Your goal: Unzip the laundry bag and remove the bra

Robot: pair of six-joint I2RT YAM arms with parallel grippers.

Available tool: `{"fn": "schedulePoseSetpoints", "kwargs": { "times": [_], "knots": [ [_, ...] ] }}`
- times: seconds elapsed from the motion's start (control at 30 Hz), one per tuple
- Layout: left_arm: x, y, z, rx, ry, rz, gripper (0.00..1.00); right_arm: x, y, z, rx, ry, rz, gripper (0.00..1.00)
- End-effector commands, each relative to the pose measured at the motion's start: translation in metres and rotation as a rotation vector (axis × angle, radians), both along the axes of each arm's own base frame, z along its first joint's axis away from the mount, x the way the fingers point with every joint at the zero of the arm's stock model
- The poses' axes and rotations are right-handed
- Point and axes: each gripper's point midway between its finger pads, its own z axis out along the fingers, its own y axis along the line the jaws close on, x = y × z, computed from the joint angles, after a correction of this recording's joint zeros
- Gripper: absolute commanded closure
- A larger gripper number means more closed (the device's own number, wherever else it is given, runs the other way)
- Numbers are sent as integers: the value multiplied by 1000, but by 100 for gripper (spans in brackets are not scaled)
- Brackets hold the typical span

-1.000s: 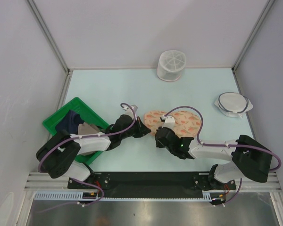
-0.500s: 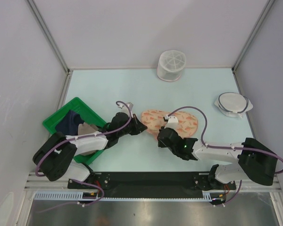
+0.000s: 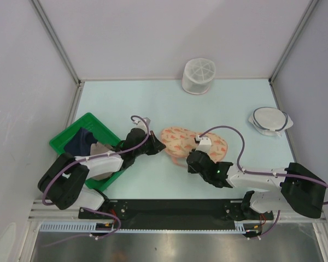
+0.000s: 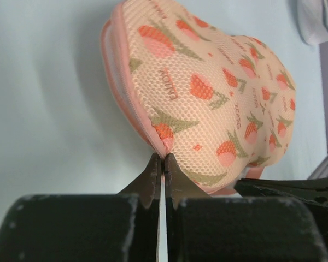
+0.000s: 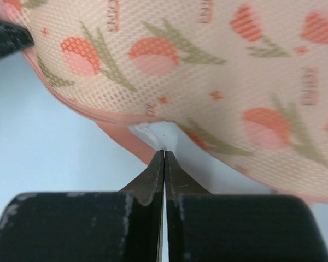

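Observation:
The laundry bag [image 3: 195,141] is a peach pouch with orange-red print and pink zip edging, lying mid-table between the arms. My left gripper [image 3: 160,146] is at its left end; in the left wrist view the gripper [image 4: 164,156] is shut on the bag's [image 4: 208,82] pink edge. My right gripper [image 3: 193,158] is at the bag's near edge; in the right wrist view the gripper [image 5: 164,151] is shut on a small white tab [image 5: 153,132] at the pink zip edging of the bag [image 5: 208,60]. The bra is hidden.
A green tray [image 3: 65,135] at the left holds dark navy and tan cloth. A white mesh cylinder [image 3: 199,75] stands at the back. A flat white mesh disc [image 3: 269,121] lies at the right.
The left gripper has drawn the bag's left end further left. The right gripper has shifted right along the bag's near edge, so the two grippers are further apart.

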Motion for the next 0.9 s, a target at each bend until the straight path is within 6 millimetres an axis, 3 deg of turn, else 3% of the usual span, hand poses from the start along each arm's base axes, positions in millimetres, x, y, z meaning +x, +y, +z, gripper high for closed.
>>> {"fn": "schedulePoseSetpoints", "kwargs": {
  "times": [0.0, 0.27, 0.3, 0.33, 0.4, 0.43, 0.53, 0.63, 0.87],
  "knots": [
    [27, 8, 9, 37, -68, 44, 100, 3, -17, -1, -34, -15, -54, 100],
    [41, -2, 15, 42, -83, 21, 100, 0, -9, -3, -16, 1, -28, 100],
    [41, -1, 14, 43, -79, 20, 96, 1, -6, -2, -7, -2, -23, 100],
    [41, -1, 13, 47, -76, 20, 82, 0, -4, -3, -2, 4, -11, 100],
    [38, 1, 10, 53, -65, 19, 63, -1, 2, -2, 18, 6, 6, 100],
    [35, 1, 9, 51, -60, 16, 43, -1, 2, -4, 15, 9, 7, 100],
    [23, 6, 1, 39, -31, 17, 25, 2, 10, -1, 39, -2, 17, 100],
    [12, 6, 0, 3, -12, 16, 22, 3, 14, -1, 45, -2, 25, 99],
    [-9, -15, -9, -25, 24, -30, 22, 5, 18, -1, 58, -7, 40, 88]
  ]
}}
